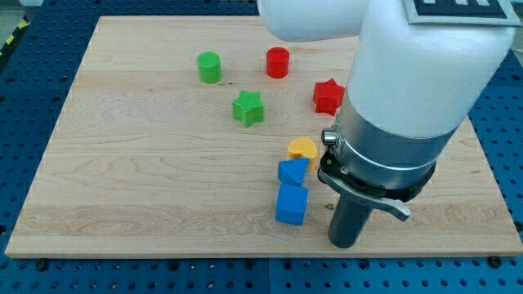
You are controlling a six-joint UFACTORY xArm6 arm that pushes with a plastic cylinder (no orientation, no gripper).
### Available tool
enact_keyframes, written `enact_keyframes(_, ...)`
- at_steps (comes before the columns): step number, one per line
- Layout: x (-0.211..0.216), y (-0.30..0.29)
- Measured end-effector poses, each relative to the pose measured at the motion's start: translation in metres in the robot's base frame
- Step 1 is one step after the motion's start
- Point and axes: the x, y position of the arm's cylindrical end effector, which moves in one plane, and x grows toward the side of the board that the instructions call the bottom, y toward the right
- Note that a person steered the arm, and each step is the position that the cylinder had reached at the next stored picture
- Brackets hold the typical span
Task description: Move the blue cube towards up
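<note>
Tip (344,243) — beside blue cube (291,204).

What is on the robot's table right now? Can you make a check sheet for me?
Surface: wooden board, flat, on a blue perforated base.
Job's things: blue cube near the view's bottom, just below a second blue block.
Clutter: yellow block touching that second blue block; red star; green star; red cylinder; green cylinder.
Tool: my tip rests at the view's right of the blue cube, a small gap between.
Cables: nothing seen.
Surroundings: yellow-black tape at the view's top left.
</note>
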Motion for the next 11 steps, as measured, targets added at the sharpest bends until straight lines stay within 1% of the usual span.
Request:
enact_keyframes(2,-0.003,-0.013)
enact_keyframes(6,-0.06,-0.105)
enact_keyframes(9,-0.06,-0.157)
enact_keyframes(11,-0.067,-0.147)
